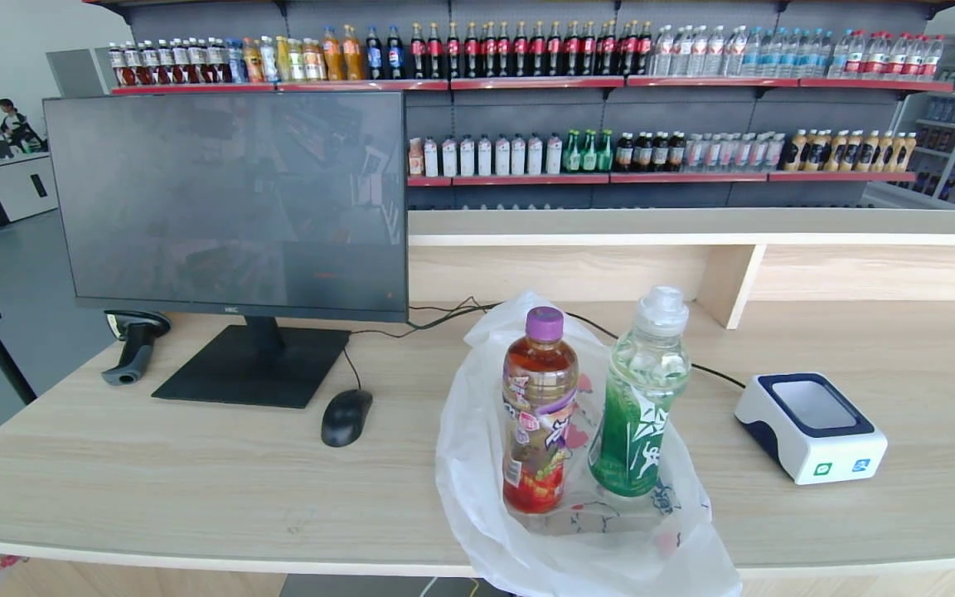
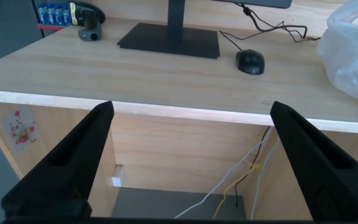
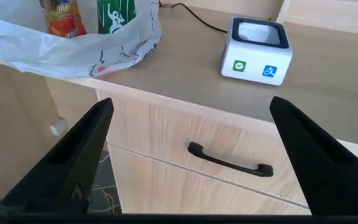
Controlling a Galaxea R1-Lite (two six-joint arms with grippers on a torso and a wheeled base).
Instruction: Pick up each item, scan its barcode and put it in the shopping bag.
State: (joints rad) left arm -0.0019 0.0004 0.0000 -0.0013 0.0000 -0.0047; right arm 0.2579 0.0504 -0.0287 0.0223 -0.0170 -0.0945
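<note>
Two bottles stand upright on the white plastic shopping bag [image 1: 477,464] at the counter's front middle: a red tea bottle [image 1: 539,414] with a purple cap, and to its right a green bottle [image 1: 640,398] with a clear cap. A white and navy barcode scanner [image 1: 809,426] sits on the counter right of them. My left gripper [image 2: 191,162] is held open in front of the counter's left front edge, nothing between its fingers. Open too, my right gripper [image 3: 191,162] is just above counter height before the counter's drawer front, with the bag [image 3: 73,43], both bottles and the scanner [image 3: 257,53] ahead of it.
A dark monitor [image 1: 233,207] stands at the counter's left, with a black mouse [image 1: 346,416] and a handheld scanner [image 1: 133,344] near its base. Cables run behind the bag. A raised wooden ledge [image 1: 705,225] borders the back. A drawer handle [image 3: 229,163] lies ahead of my right gripper.
</note>
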